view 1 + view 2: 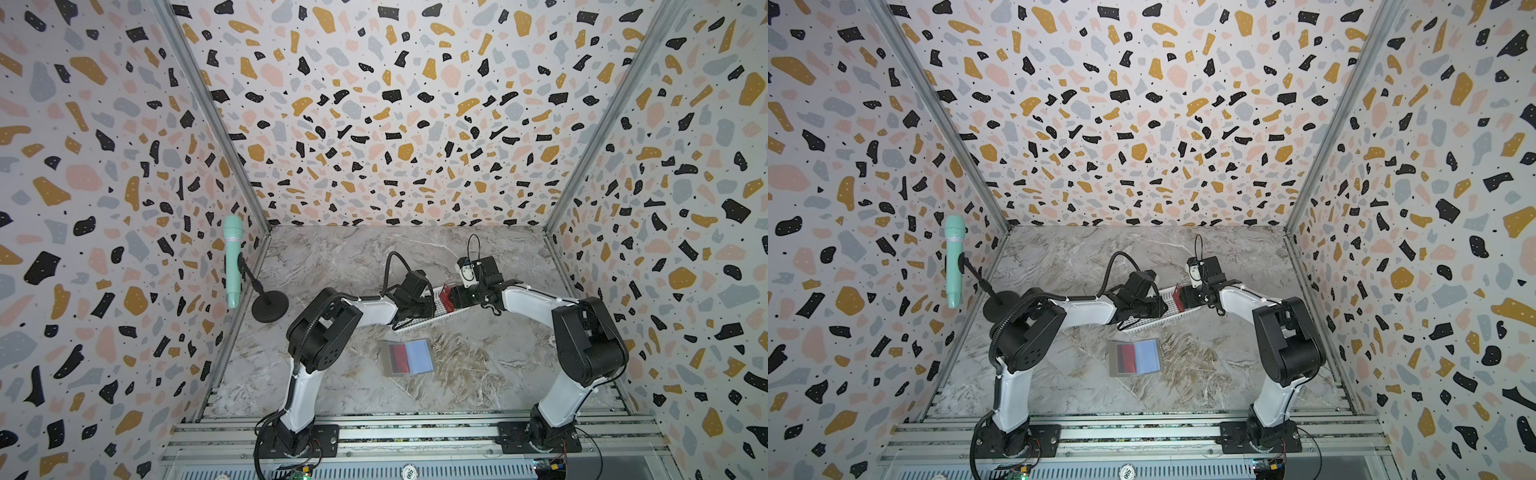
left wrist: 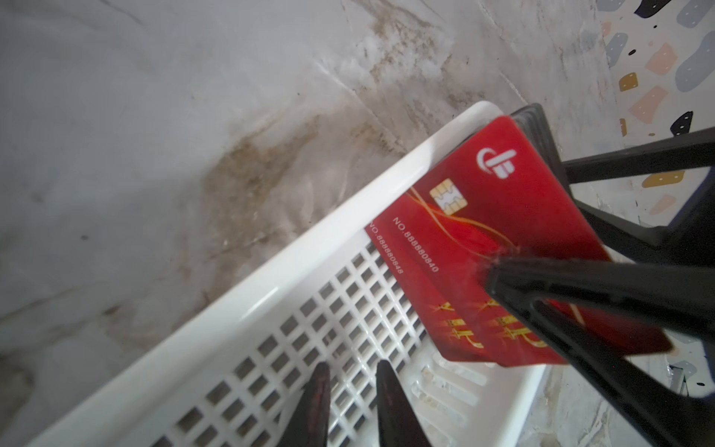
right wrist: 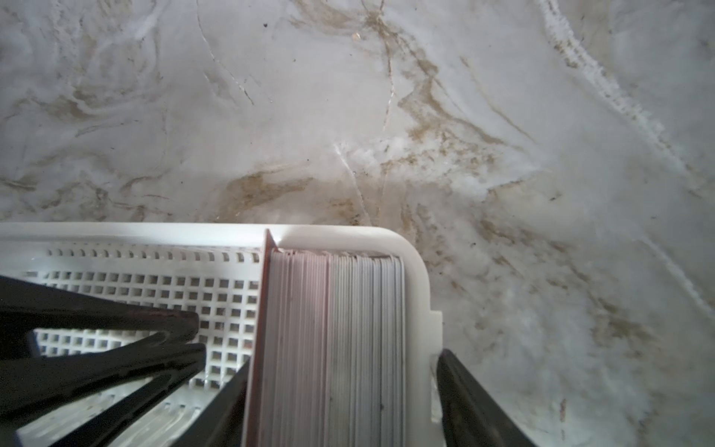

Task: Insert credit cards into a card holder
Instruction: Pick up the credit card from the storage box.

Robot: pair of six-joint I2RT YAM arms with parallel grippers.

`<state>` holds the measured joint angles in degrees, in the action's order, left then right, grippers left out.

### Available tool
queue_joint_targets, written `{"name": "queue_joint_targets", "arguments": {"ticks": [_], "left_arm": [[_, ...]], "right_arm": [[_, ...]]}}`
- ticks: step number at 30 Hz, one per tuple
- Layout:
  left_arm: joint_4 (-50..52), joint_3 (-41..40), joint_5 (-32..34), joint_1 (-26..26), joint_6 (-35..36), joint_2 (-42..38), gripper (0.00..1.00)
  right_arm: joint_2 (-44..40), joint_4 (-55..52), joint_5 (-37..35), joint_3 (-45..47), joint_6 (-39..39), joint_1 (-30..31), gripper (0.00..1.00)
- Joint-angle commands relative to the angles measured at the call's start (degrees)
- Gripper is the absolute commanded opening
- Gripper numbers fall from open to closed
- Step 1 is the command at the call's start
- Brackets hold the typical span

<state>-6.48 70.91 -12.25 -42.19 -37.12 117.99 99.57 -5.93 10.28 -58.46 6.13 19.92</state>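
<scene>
The card holder (image 1: 419,357) (image 1: 1148,356) lies open on the marble table, light blue inside, with a red card (image 1: 400,355) in its left sleeve. Behind it a stack of red credit cards (image 1: 446,296) (image 1: 1178,296) (image 2: 483,216) (image 3: 336,329) stands on edge at the right end of a white perforated basket (image 1: 436,311) (image 2: 309,247). My right gripper (image 3: 344,360) is open and straddles the stack and the basket's end wall, one finger (image 2: 580,294) against the front VIP card. My left gripper (image 2: 356,387) is narrowly open over the basket floor, holding nothing.
A mint-green microphone (image 1: 232,262) stands on a black round-based stand (image 1: 270,309) at the table's left edge. Patterned walls close in three sides. Aluminium rails (image 1: 415,432) carry both arm bases at the front.
</scene>
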Motion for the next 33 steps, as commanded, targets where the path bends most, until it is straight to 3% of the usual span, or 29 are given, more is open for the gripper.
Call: {"name": "queue_joint_targets", "arguments": {"ticks": [1,27,33], "left_arm": [[-1.1,2.7,-1.8,-0.2,-0.4,1.7,0.25],[-4.2,7.4,-5.0,-0.2,-3.5,6.7,0.29],[-4.3,7.8,-5.4,-0.3,-3.9,7.4,0.29]], "right_arm": [[-2.1,-0.4,0.8,-0.7,-0.3,-0.2,0.63],[-3.6,0.6,1.4,1.4,1.7,1.9,0.61],[-4.9,-0.5,0.8,1.1,1.5,1.9,0.70]]}}
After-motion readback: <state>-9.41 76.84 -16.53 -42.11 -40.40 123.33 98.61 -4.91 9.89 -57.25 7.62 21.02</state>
